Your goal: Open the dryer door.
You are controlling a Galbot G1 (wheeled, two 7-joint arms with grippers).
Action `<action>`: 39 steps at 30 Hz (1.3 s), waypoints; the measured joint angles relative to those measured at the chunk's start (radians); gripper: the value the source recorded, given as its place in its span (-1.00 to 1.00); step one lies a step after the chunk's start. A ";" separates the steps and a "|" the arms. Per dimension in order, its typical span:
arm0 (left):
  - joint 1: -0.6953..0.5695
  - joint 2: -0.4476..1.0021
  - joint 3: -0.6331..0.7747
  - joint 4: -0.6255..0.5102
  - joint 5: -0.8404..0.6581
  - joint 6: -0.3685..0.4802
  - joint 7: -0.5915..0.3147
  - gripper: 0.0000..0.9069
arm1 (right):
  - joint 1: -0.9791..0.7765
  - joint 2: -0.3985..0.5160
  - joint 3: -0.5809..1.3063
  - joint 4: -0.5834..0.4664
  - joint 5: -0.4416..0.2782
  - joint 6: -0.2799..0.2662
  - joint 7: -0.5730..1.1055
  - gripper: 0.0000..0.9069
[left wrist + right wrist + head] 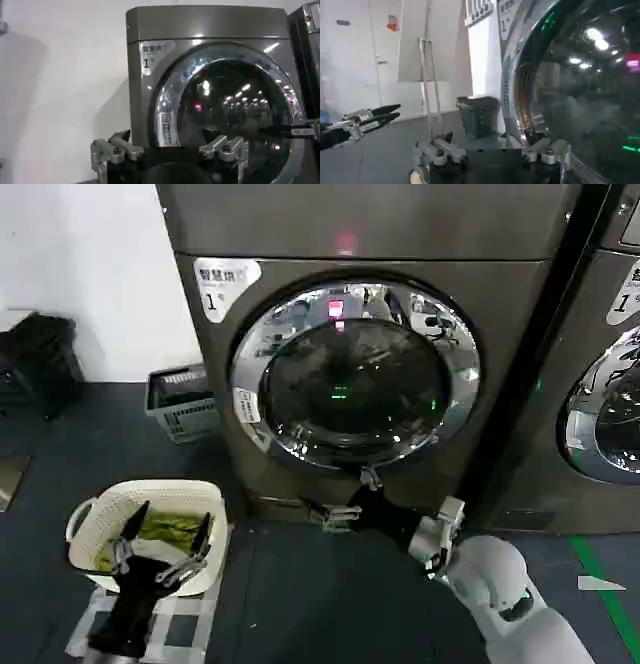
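Your right claw (347, 496) sits low at the bottom edge of the dryer door (355, 374), just under the chrome ring, with its fingers spread and nothing between them. In the right wrist view the two fingertips stand apart right beside the ring's lower curve, so you are close to the rim but not yet gripping it. The right arm reaches forward and inward from the robot's right side, forearm low above the floor, wrist turned toward the machine.

The door is shut, flush against the front of the dryer (210, 414), the one with the white "1" sticker, standing on the floor against the wall.

Expect a stiff, fairly heavy hinged door held by a latch; it will likely need a firm pull before it swings. The chrome ring looks smooth and slippery, and the tinted glass is no place to press. Take hold behind the ring's edge, where a finger can hook the rim, on the side away from the hinge; which side that is, you cannot tell here.

Your left claw (165, 549) hovers with its fingers spread over the white laundry basket (85, 524) on the floor, idle.
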 joint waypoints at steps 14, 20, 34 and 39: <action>0.005 -0.006 0.012 -0.049 0.038 0.108 -0.010 1.00 | 0.213 0.050 -0.143 -0.226 -0.010 0.062 -0.016 1.00; 0.010 -0.012 0.010 -0.054 0.060 0.123 -0.015 1.00 | 0.303 0.096 -0.195 -0.336 -0.056 0.115 -0.063 1.00; 0.015 -0.019 0.012 -0.087 0.059 0.148 -0.011 1.00 | 0.401 0.210 -0.261 -0.499 -0.066 0.120 -0.062 1.00; 0.019 -0.024 0.027 -0.091 0.057 0.162 -0.006 1.00 | 0.422 0.228 -0.273 -0.537 -0.071 0.121 -0.057 1.00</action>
